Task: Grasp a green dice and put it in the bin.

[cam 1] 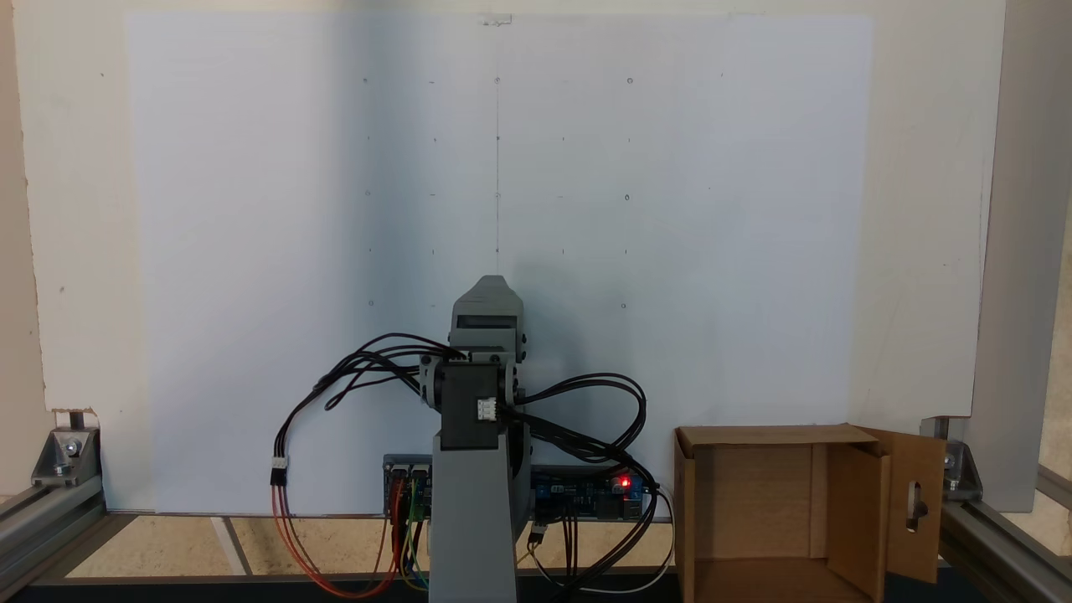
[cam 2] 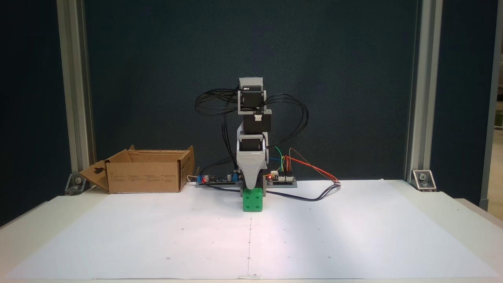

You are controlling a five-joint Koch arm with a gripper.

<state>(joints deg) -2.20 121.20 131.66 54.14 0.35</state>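
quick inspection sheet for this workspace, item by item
surface: white paper sheet with small dot marks covers the tabletop.
job's things: green dice rests on the paper at the arm's foot; cardboard box stands open, apart, at the left in this fixed view.
clutter: nothing seen.
grippers: pincer points down directly over the dice; one tip shows, so open or shut cannot be told.
cables: black cables loop around the arm; coloured wires run to the circuit boards.
surroundings: aluminium frame posts, dark backdrop.
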